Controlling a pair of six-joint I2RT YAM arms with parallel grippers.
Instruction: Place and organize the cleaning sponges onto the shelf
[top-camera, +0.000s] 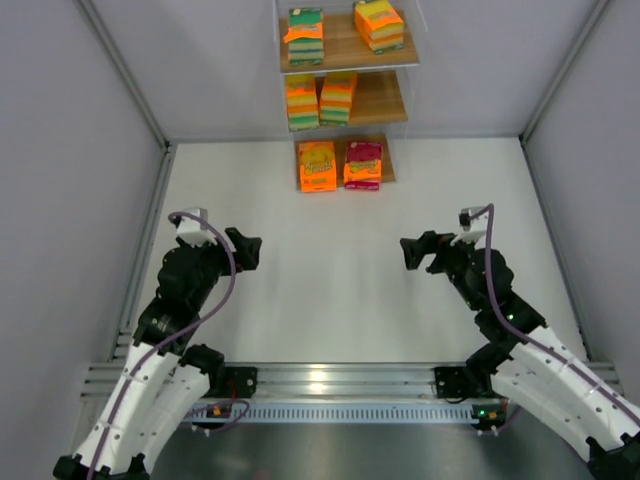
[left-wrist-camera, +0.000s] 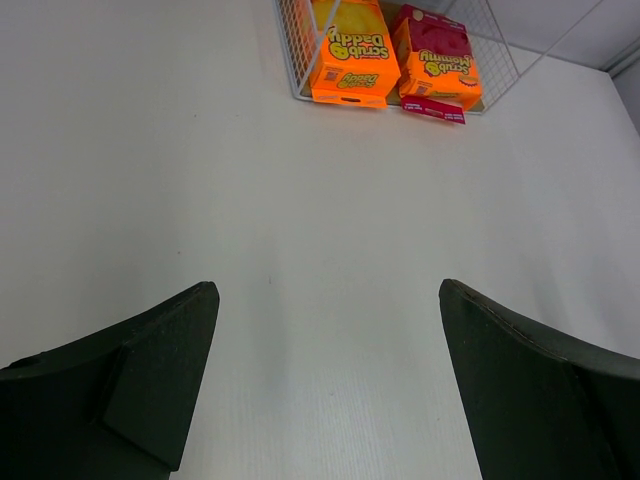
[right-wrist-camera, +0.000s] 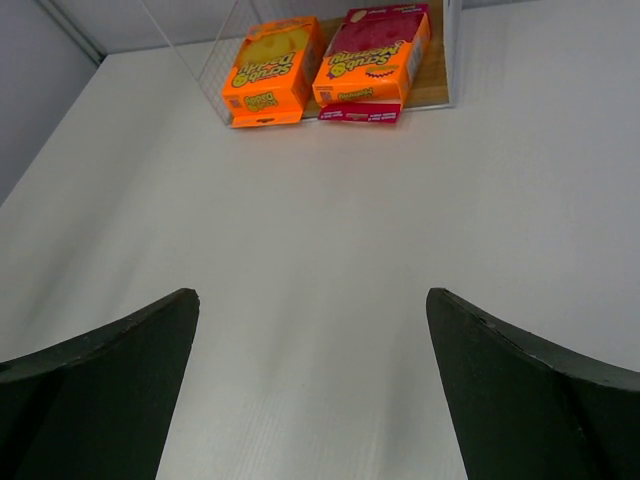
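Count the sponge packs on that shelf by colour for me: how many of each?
striped orange-yellow-green packs: 4, two on the top tier and two on the middle tier
flat orange pack: 1, bottom tier
pink-red pack: 1, bottom tier
Total: 6

A matte white tabletop (top-camera: 330, 300) sits between plain grey walls (top-camera: 70, 150) (thin metal posts (top-camera: 123, 75) at the corners), evenly lit.
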